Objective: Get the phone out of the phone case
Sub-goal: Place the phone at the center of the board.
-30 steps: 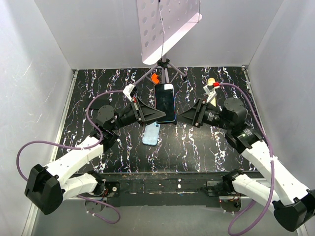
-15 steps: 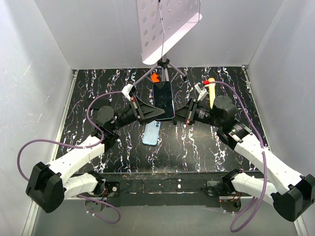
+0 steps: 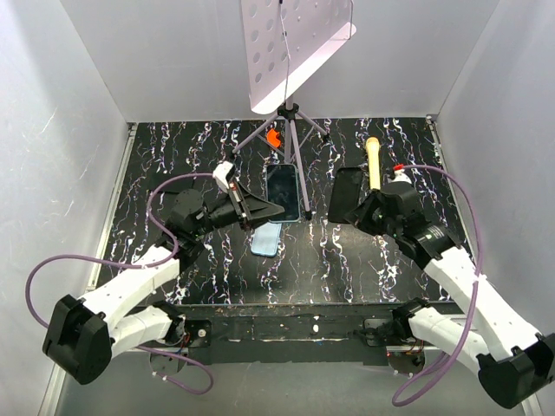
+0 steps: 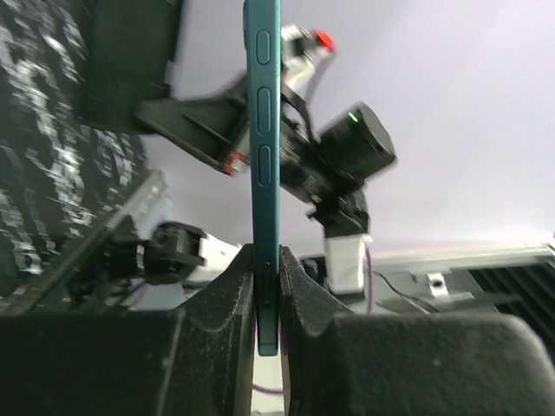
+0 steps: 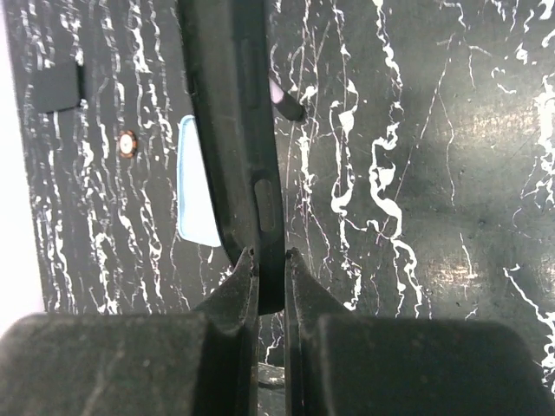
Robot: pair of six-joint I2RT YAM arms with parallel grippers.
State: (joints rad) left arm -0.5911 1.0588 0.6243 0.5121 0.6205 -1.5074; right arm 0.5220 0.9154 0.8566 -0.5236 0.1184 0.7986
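Left gripper (image 4: 267, 279) clamps the phone (image 4: 262, 130); right gripper (image 5: 269, 264) clamps the dark phone case (image 5: 230, 113), apart. I judge separation done; set-down remains.

- The tripod (image 3: 291, 121) is standing at the far middle. Its legs are spreading over the table (image 3: 173, 165), and its board (image 3: 290, 52) is hanging above them, shutting off that stretch from above.
- The phone (image 3: 284, 191), pinched in the left gripper (image 3: 274, 209), and the dark case (image 3: 346, 195), pinched in the right gripper (image 3: 357, 206), are being held apart, with a bare strip showing between them.
- A blue shell (image 3: 267, 236) is lying flat on the near side of the left gripper.
- A yellow tool (image 3: 373, 160) is lying just beyond the right gripper.
- An orange piece (image 3: 274, 138) is sitting by the tripod's left leg.
- Bare tabletop is showing at the far left.
- Walls (image 3: 69, 130) are closing in the left, far and right sides.
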